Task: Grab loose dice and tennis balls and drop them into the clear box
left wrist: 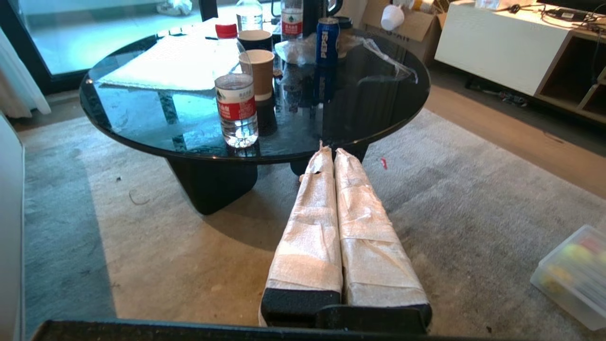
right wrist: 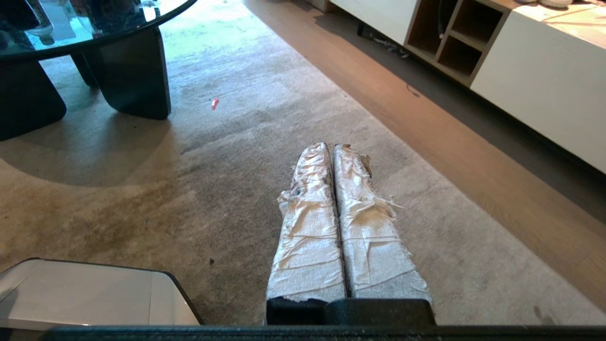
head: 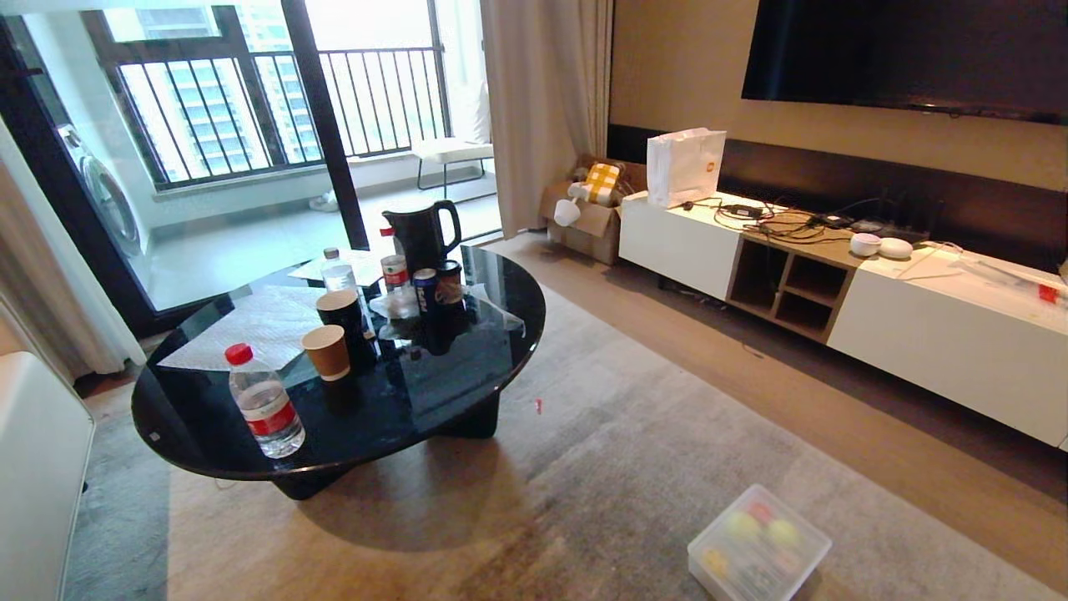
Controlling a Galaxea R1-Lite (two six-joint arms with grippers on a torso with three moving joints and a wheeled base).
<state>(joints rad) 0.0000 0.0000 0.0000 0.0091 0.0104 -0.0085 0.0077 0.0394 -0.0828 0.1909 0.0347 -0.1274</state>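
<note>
Head view shows the clear box (head: 758, 544) sitting on the grey carpet (head: 634, 434) low and to the right, well apart from the round black tabletop (head: 467, 367). Through its frosted cover, blurred coloured shapes show: two yellow-green rounds that read as tennis balls (head: 782, 532), plus a reddish patch and a yellow patch that are likely dice (head: 715, 561), though pips cannot be made out. In the left wrist view the same box appears at the edge of the carpet, with the same soft colours inside.

Neither arm appears in the head view. The left end effector (left wrist: 330, 152) has its two cloth-wrapped fingers pressed together, holding nothing, pointing toward the tabletop's near edge above the carpet. The right end effector (right wrist: 334, 148) is likewise closed tight and empty, its wrapped fingers touching along their length, hanging over bare carpet between the tabletop's dark base and the wooden floor strip.

On the tabletop stand a red-capped water bottle (head: 264, 402), a brown paper cup (head: 326, 351), a dark cup (head: 342, 310), a Pepsi can (head: 425, 290) and a black kettle (head: 423, 232). A long white TV cabinet (head: 934, 325) runs along the right wall, with a white bag (head: 686, 167) on its far end.
</note>
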